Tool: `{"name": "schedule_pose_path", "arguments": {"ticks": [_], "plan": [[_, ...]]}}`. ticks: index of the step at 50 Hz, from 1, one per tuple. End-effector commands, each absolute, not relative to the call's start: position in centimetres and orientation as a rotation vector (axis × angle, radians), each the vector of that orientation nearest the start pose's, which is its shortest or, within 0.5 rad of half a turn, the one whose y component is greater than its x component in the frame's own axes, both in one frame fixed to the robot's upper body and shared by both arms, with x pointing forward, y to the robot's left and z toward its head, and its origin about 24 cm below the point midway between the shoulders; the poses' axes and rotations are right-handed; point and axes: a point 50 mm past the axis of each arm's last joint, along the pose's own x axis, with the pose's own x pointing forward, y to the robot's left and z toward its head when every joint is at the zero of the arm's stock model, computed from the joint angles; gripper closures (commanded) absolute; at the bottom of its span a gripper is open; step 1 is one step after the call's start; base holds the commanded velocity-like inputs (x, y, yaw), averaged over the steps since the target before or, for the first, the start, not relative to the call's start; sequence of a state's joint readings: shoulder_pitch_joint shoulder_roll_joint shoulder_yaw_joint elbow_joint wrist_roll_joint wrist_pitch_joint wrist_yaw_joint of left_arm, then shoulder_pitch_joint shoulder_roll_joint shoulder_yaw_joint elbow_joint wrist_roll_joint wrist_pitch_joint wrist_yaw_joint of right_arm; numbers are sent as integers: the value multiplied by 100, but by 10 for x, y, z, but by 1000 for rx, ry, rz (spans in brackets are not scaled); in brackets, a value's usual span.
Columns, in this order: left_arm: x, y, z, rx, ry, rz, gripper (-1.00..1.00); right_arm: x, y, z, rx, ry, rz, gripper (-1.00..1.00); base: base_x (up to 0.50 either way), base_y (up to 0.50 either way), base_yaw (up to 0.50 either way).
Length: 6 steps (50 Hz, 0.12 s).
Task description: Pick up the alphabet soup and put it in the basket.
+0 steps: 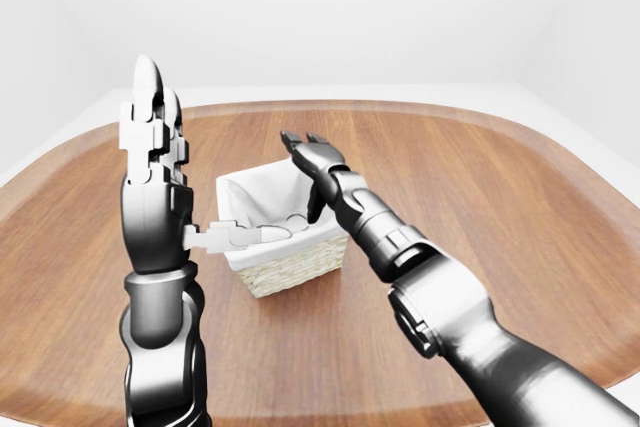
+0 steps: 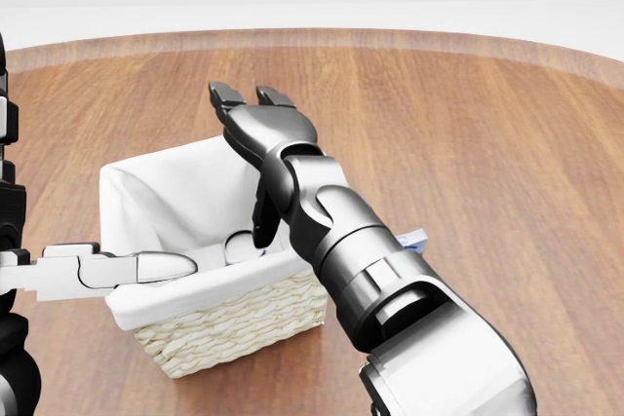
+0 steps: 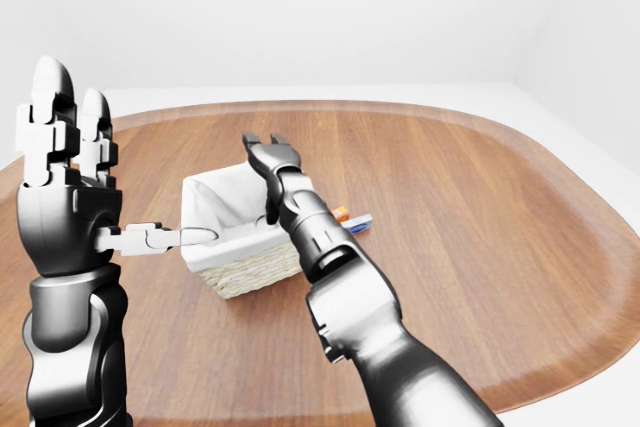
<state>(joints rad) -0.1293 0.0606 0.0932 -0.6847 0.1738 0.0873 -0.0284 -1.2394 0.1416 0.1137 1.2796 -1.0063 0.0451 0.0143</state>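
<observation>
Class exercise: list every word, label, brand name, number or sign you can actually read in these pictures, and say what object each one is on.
None can be read.
Alphabet soup can: lying in the basket, only its pale end shows; label hidden.
Small blue and orange packages to the right of the basket: too small to read.
Right robot hand, left robot hand: no markings visible.

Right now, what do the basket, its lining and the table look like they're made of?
The basket looks like pale woven wicker or straw, judging by its braided rows. Its lining seems a white matte cloth, folded softly over the rim. The table looks like brown wood planks with a slight sheen, showing grain lines. It's a simulator render, so these are looks only.
</observation>
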Motion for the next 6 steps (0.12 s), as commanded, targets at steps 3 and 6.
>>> {"name": "schedule_pose_path", "arguments": {"ticks": [3, 6], "plan": [[218, 163, 214, 243, -722, 92, -100, 398, 7, 156, -1263, -119, 421, -100, 0, 0, 0], [218, 163, 214, 243, -724, 91, -100, 400, 8, 165, -1269, -126, 425, -100, 0, 0, 0]]}}
